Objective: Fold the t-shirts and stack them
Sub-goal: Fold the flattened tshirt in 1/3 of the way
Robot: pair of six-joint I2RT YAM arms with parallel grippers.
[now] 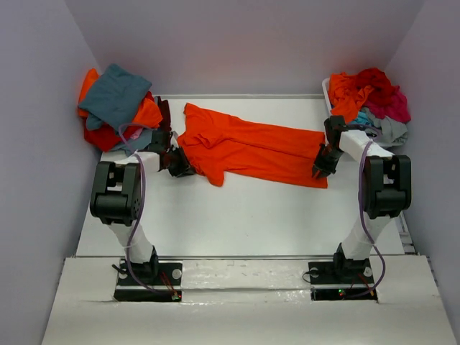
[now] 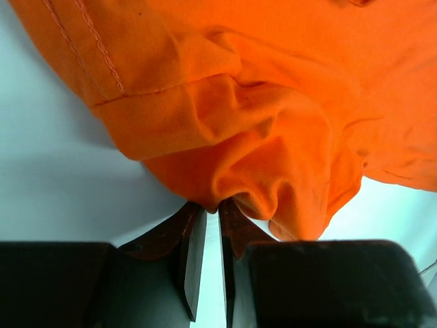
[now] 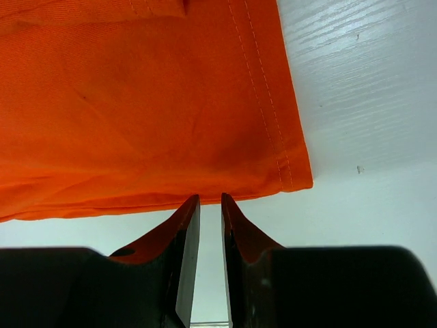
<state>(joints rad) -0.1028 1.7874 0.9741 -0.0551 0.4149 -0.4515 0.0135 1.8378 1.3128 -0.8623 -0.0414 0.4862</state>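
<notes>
A bright orange t-shirt lies spread lengthwise across the far half of the white table. At the shirt's left end, my left gripper is slightly open at a bunched fold of it; in the left wrist view the orange cloth puckers into the gripper's narrow gap. My right gripper is at the shirt's right end near the lower corner. In the right wrist view it stands nearly closed, at the flat orange edge beside the stitched hem.
A pile of t-shirts in teal-grey, orange and red sits at the back left. Another heap of orange, red, magenta and grey fills the white bin at the back right. Walls close in on both sides.
</notes>
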